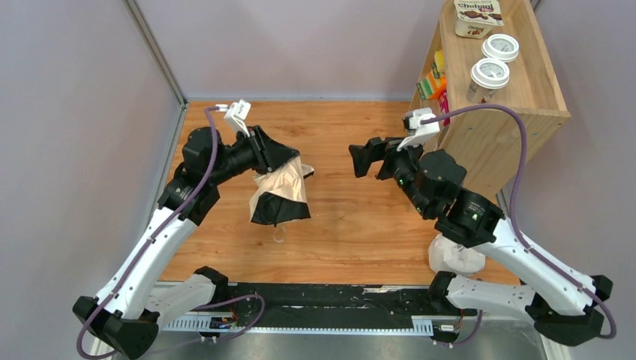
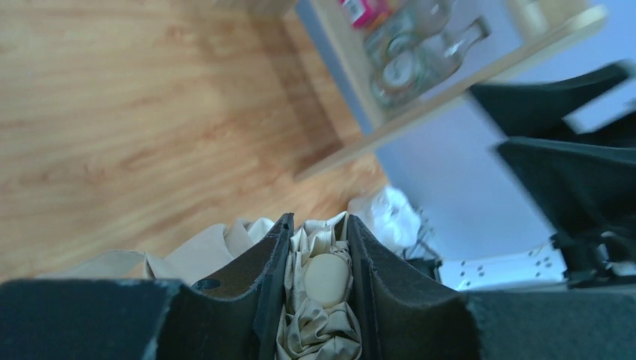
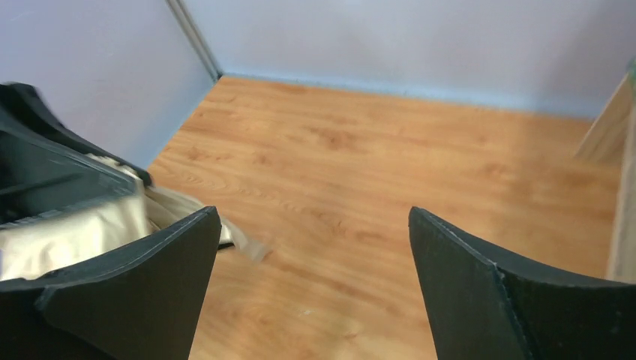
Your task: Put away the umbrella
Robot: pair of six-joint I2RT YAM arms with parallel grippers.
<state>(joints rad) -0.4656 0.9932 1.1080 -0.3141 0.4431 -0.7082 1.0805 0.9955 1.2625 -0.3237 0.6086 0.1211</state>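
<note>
Umbrella [image 1: 279, 196]: crumpled beige fabric, smooth oval knob, in left gripper [image 2: 318, 225]

A wooden shelf unit [image 1: 525, 112] stands at the far right of the wooden table [image 1: 360, 232]. On its top are a Chobani yogurt pack [image 1: 478, 10] and two white-lidded cups [image 1: 490, 73], with colourful packets [image 1: 433, 82] on a shelf below. A lumpy white plastic bag [image 1: 452, 256] lies near the table's right front edge.

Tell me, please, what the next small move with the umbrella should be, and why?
Probably bring the right gripper to the umbrella in the left gripper: the left is shut on it, knob between its fingers, while the right gripper stands open, empty and apart.
</note>
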